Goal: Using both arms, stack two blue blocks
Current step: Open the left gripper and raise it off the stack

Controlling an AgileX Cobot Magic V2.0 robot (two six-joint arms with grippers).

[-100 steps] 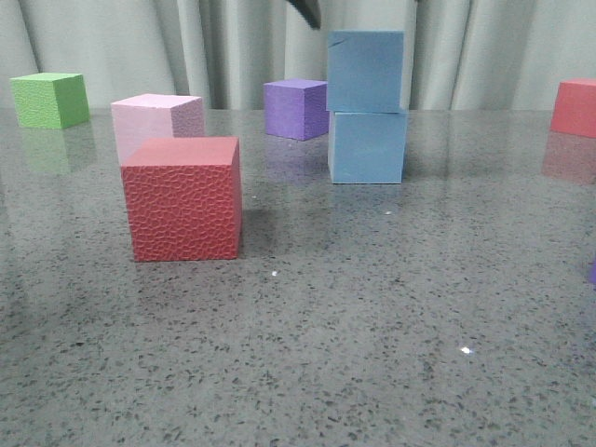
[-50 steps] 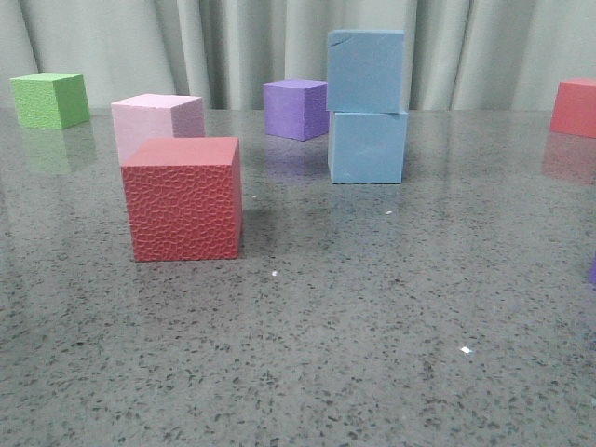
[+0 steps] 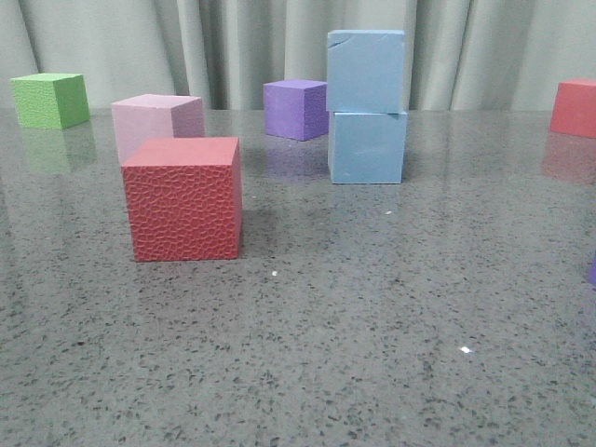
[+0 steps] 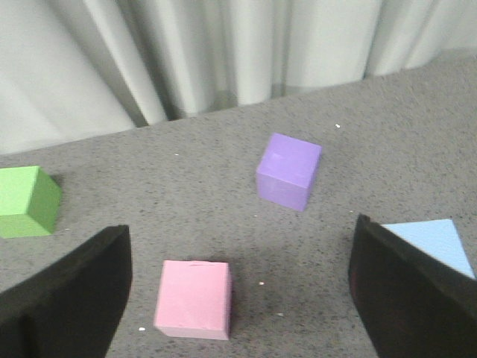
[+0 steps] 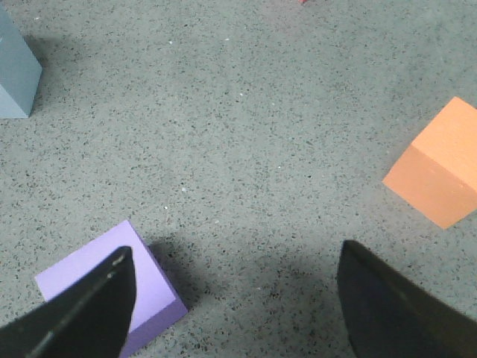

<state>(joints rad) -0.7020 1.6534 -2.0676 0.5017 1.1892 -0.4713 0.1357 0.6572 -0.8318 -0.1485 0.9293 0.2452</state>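
One block [image 3: 366,71] atop another block [image 3: 367,147], apparently flush.

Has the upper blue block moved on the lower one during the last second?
No. The upper blue block sits exactly as before on the lower blue block, beside the purple cube.

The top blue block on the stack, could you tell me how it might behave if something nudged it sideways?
The top blue block looks like matte foam, so it is probably light and would shift easily. It sits nearly flush on the lower blue block, so it would likely slide rather than roll. A hard push could tip it off.
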